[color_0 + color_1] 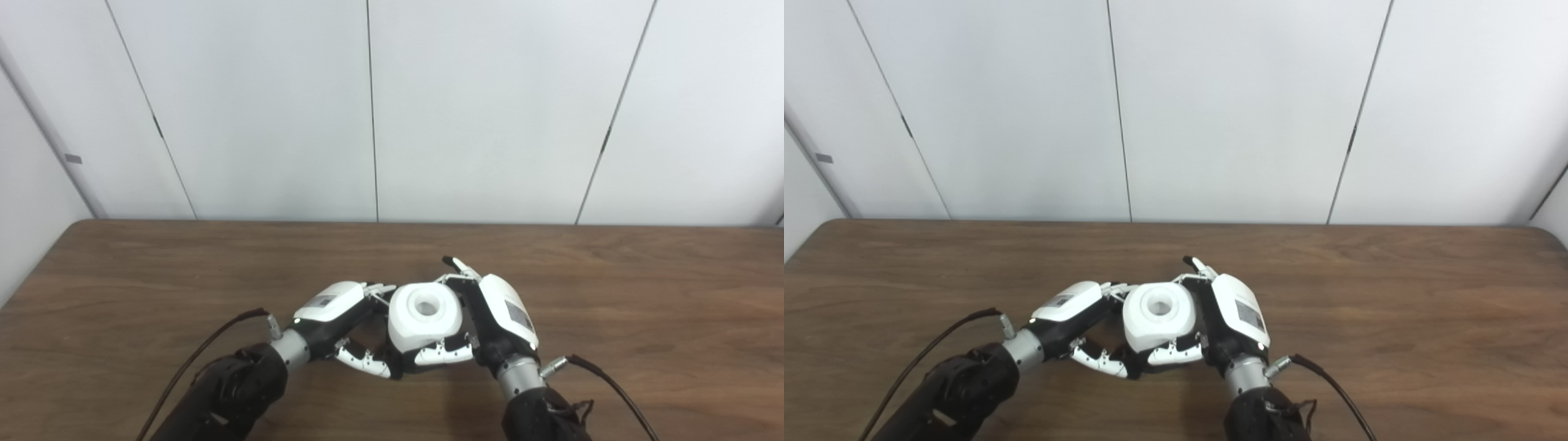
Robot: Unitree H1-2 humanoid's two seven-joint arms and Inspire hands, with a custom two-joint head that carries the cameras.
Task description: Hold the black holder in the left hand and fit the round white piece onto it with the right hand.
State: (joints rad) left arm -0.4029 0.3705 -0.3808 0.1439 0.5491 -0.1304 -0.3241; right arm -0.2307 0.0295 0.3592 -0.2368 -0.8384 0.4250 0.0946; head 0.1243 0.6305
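- Right hand (499,318) of mine is clamped on the round white piece (422,315), palm against its right side, a thumb curled under its near edge and one finger sticking up past the far side.
- My left hand (334,315) comes in from the other side, fingers curled in toward the white piece and touching its left flank.
- From both head cameras I see only dark shapes between that palm and the white piece, so I cannot tell whether the left hand actually grips the black holder; the holder itself is hidden or too dark to pick out.
- That white piece sits between the two hands, held just above the table (643,294), its top face turned up toward the cameras with a round recess in the middle.
- Both hands meet near the table's middle, closer to the near edge than to the far one.
- A dark cable (202,349) loops off the left wrist, and another cable (612,386) runs off the right wrist toward the near edge.
- Behind the brown wooden table stands a pale panelled wall (490,110).
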